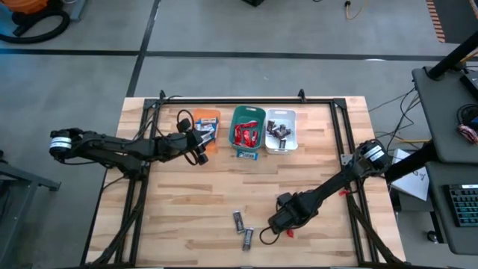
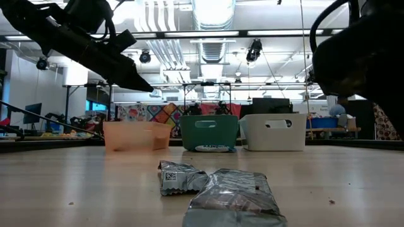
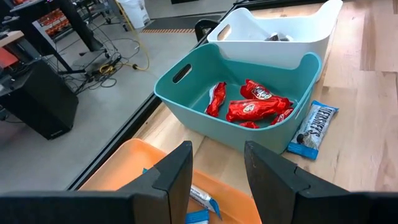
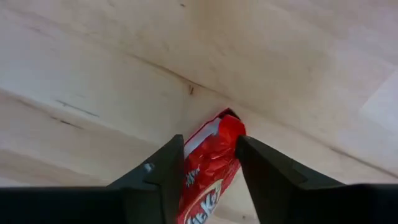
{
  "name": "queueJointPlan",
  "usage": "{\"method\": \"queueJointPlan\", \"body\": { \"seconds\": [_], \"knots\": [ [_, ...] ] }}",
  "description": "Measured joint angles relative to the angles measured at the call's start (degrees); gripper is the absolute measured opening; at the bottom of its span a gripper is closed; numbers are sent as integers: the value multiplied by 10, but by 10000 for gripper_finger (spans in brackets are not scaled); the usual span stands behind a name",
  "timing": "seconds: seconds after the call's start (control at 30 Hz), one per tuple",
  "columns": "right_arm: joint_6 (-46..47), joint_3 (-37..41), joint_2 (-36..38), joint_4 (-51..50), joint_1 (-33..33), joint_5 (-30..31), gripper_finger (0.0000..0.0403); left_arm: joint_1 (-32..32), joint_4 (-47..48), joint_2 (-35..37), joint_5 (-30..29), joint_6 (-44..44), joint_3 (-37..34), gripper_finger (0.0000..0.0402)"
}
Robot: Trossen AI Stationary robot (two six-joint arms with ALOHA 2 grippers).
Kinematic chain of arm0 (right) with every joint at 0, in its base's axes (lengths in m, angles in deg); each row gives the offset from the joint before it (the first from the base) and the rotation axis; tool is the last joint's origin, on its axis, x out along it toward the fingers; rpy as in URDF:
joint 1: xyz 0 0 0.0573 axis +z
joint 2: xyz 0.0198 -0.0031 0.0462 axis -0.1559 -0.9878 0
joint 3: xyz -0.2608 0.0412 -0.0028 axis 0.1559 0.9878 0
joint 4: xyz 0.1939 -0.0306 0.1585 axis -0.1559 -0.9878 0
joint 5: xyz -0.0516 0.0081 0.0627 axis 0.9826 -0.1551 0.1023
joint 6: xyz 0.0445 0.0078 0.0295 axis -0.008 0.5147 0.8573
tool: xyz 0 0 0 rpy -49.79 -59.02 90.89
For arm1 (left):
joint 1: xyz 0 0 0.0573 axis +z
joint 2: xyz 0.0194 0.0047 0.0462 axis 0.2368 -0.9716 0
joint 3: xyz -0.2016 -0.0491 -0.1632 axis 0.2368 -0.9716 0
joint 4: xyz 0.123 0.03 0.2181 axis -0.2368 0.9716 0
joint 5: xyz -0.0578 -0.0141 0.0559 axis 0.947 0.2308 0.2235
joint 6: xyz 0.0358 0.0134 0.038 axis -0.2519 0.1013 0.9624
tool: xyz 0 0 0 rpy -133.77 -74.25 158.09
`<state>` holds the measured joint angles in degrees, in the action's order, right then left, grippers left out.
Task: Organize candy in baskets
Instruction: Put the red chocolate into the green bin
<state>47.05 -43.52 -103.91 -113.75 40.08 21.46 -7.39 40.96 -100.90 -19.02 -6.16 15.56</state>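
Note:
Three baskets stand in a row at the far side: orange (image 1: 208, 127), teal (image 1: 247, 127) holding red candy (image 3: 255, 109), and white (image 1: 281, 128). A blue-and-white candy (image 3: 314, 127) lies on the table against the teal basket's near wall. My left gripper (image 3: 217, 180) hangs open over the orange basket (image 3: 124, 168), with nothing between its fingers. My right gripper (image 1: 282, 224) is low over the table near the front, closing on a red candy (image 4: 208, 180). Two dark-wrapped candies (image 1: 239, 219) (image 1: 247, 238) lie just left of it. My right gripper is about to pinch the red candy between its two fingers, on the two long sides near one end (image 4: 214, 152). The fingers come steeply from above and lie across the bar. The bar lies flat on the table.
The dark candies (image 2: 180, 176) (image 2: 233, 198) lie close to the table's near edge. A blue-wrapped candy (image 3: 202, 199) lies in the orange basket. A black frame rail (image 1: 239, 100) runs along the far edge behind the baskets. Bare wood stretches between the baskets and the front.

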Motion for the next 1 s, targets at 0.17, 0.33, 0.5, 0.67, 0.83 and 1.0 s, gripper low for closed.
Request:
{"method": "queueJointPlan", "body": {
  "seconds": [0.17, 0.33, 0.5, 0.67, 0.83, 1.0],
  "knots": [
    [-10, 9, 0, 3, 0, 0, 93, 0, 0, 0, 0, -2, 0, 130],
    [-23, 10, 0, 4, 0, 1, 41, 0, 0, 0, 0, -2, 0, 130],
    [-38, 11, 4, 4, -2, 1, 22, 0, 0, 0, 0, -2, 0, 130],
    [-69, 9, 21, 0, -16, 8, 23, 0, -1, 0, 0, -8, 0, 130],
    [-135, -6, 51, 1, -45, 62, 23, 0, -3, 0, 1, -18, 0, 130],
    [-254, -25, 82, 3, -96, 147, 23, 0, -6, 0, 1, -22, 0, 130]
  ]
}}
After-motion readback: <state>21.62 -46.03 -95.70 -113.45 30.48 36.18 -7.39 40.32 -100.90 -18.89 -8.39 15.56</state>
